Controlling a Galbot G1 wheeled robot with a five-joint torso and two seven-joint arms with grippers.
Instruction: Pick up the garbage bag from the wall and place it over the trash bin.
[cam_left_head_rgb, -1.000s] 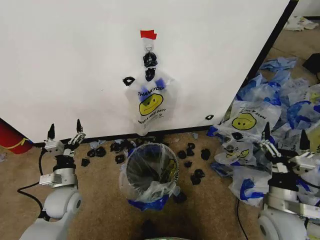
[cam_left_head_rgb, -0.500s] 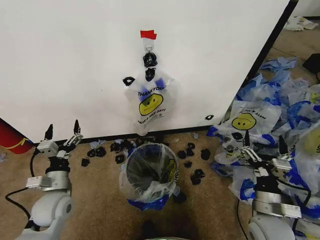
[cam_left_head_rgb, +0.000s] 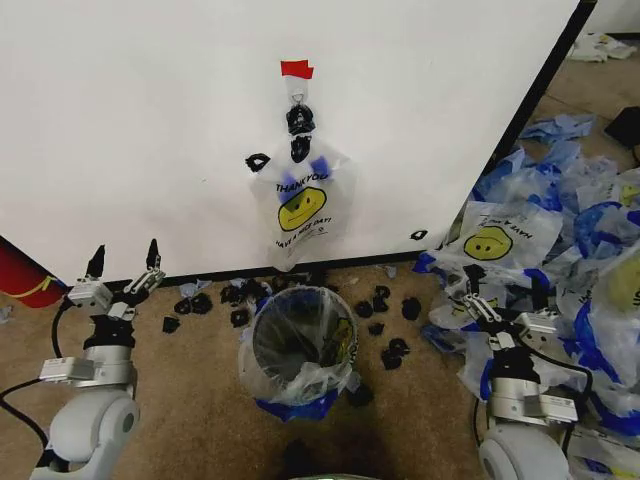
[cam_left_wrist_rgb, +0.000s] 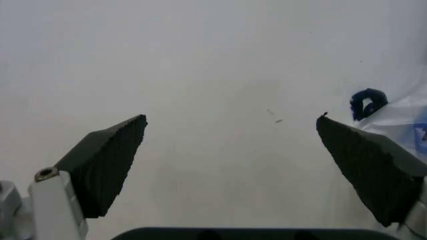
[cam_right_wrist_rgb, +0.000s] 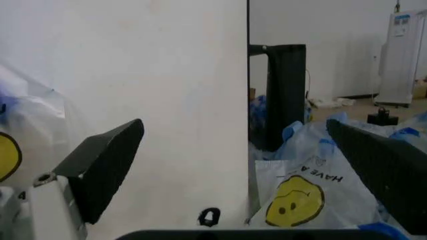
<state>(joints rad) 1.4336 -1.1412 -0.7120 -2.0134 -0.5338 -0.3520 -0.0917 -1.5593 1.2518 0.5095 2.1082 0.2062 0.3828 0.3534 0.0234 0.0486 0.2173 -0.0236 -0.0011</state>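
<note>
Your robot's two arms are smooth, rounded, light grey shells, each ending in a stack of silver metal rings and blocks at the wrist. The left gripper (cam_left_head_rgb: 124, 264) and the right gripper (cam_left_head_rgb: 507, 291) carry black, pointed, wedge-shaped fingers (cam_left_wrist_rgb: 107, 162) with finely ribbed faces, bolted to pale metal brackets; you can see a small screw (cam_left_wrist_rgb: 45, 174) on one bracket. A thin black cable (cam_left_head_rgb: 30, 385) loops from the left arm, another (cam_left_head_rgb: 565, 355) along the right.
</note>
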